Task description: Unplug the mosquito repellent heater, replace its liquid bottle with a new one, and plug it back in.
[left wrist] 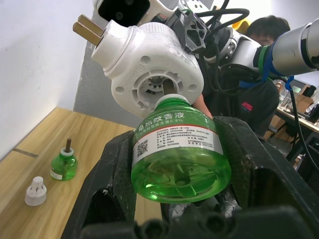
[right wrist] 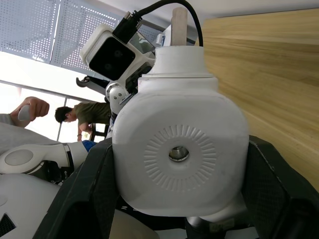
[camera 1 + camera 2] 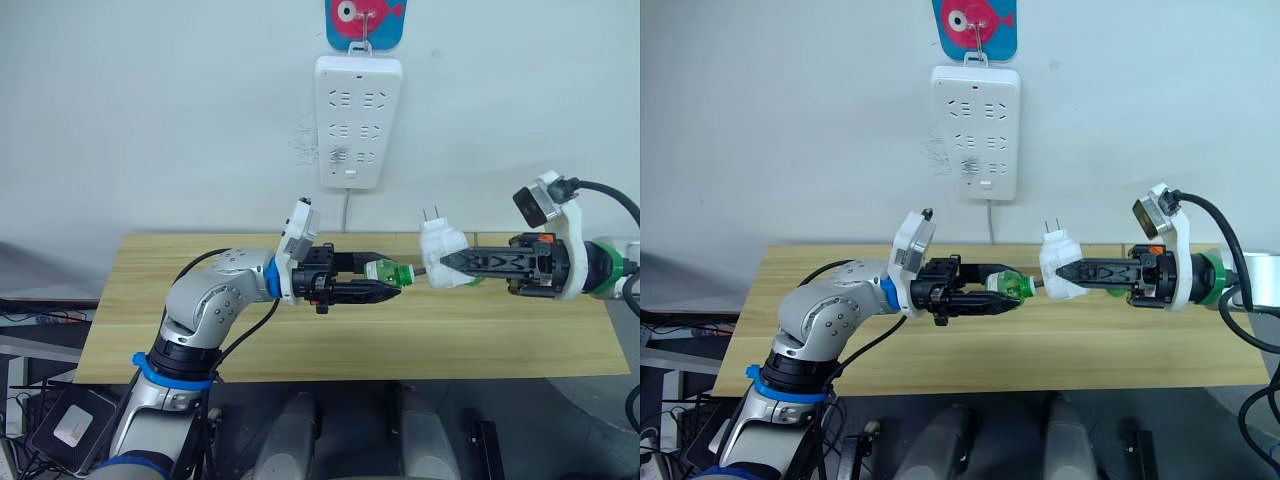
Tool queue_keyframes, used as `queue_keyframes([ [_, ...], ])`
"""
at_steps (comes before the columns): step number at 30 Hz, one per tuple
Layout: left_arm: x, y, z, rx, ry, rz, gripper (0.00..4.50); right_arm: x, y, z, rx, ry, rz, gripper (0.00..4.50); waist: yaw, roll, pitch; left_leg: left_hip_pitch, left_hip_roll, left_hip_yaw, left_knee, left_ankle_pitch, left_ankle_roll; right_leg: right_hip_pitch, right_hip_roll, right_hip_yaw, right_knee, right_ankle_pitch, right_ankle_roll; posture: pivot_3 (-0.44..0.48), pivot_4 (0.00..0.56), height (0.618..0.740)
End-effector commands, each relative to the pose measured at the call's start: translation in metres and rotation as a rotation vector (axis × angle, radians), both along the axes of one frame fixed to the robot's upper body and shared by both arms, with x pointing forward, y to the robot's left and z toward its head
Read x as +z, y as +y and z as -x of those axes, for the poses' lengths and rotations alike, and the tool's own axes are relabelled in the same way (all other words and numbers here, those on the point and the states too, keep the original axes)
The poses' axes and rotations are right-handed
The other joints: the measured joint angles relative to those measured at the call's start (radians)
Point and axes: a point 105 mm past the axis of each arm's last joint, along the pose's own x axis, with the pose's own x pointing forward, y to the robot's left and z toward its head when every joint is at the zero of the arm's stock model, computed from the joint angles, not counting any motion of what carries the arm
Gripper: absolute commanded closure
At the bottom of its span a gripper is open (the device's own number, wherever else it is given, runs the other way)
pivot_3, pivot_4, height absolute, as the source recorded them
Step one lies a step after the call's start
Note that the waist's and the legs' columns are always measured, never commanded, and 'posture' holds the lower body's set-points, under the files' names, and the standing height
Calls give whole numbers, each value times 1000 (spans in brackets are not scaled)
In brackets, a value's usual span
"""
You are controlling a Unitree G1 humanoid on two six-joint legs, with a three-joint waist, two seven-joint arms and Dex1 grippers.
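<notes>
lab/test room | wooden bench [image 3: 300, 340] | bare white wall [image 3: 150, 120] | seated person [image 2: 82, 113]

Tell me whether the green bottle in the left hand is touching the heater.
Touching. The left wrist view shows the wick of the green bottle entering the round socket of the heater, with the neck still outside.
</notes>
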Motion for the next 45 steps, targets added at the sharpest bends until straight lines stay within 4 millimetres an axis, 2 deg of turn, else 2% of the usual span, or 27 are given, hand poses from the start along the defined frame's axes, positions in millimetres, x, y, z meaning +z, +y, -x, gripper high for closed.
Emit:
queue_keyframes([
  [1, 10, -7, 6, -42, -50, 34, 2261, 12, 6, 7, 51, -39, -36, 1527, 0, 0, 0, 0, 0, 0, 0, 0, 0, 0, 0, 0, 0, 0, 0, 58, 290, 740],
  [13, 13, -2, -9, 9, -68, 35, 2261, 13, 6, 11, 80, -32, -44, 1527, 0, 0, 0, 0, 0, 0, 0, 0, 0, 0, 0, 0, 0, 0, 0, 58, 295, 740],
  [24, 17, -12, 10, -70, -67, 46, 2261, 9, 10, 5, 44, -46, -37, 1527, -1, 0, 0, 0, 0, 0, 0, 0, 0, 0, 0, 0, 0, 0, 0, 55, 299, 740],
  [29, 14, -15, 10, -67, -66, 42, 2261, 13, 16, 7, 57, -79, -31, 1527, -1, 0, 0, 0, 0, 0, 0, 0, 0, 0, 0, 0, 0, 0, 0, 49, 301, 740],
  [35, 12, -21, 7, -62, -67, 54, 2261, 15, 32, 15, 104, -143, -16, 1527, -1, 0, 0, 0, 0, 0, 0, 0, 0, 0, 0, 0, 0, 0, 0, 39, 299, 740],
  [42, 12, -21, 6, -68, -63, 57, 2261, 12, 33, 19, 132, -128, -49, 1527, -1, 0, 0, 0, 0, 0, 0, 0, 0, 0, 0, 0, 0, 0, 0, 34, 298, 740],
  [45, 9, -19, 5, -63, -57, 48, 2261, 10, 31, 21, 137, -110, -54, 549, 0, 0, 0, 0, 0, 0, 0, 0, 0, 0, 0, 0, 0, 0, 0, 31, 297, 740],
])
